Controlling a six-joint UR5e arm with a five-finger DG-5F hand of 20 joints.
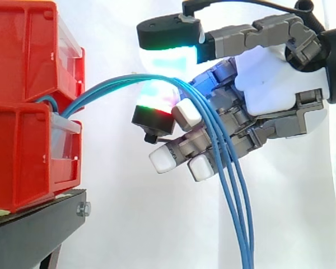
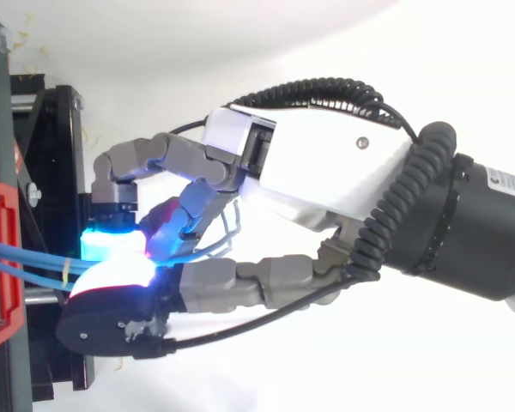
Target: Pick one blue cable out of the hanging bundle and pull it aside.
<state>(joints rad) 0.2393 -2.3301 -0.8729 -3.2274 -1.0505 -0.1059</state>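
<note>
Several thin blue cables [image 1: 235, 207] leave the gap between the red bins, arch to the right and hang down past the bottom edge. My hand [image 1: 269, 84] reaches in from the right at the top of that arch. A green-cyan glowing pad [image 1: 168, 56] sits just above the cables and a red-green pad [image 1: 157, 98] just below them, closing on the strands between. The other fingers curl behind the hanging strands, their white pads [image 1: 186, 114] beside them. In the top view the cables [image 2: 17, 257] run from the left into the hand [image 2: 326, 172] between the lit pads.
Two red bins [image 1: 22, 56] are stacked at the left on a black stand [image 1: 39, 230], close to the fingertips. In the top view the bin's red rim [image 2: 4, 206] and the stand [image 2: 47, 129] lie at the left edge. A white curtain hangs behind.
</note>
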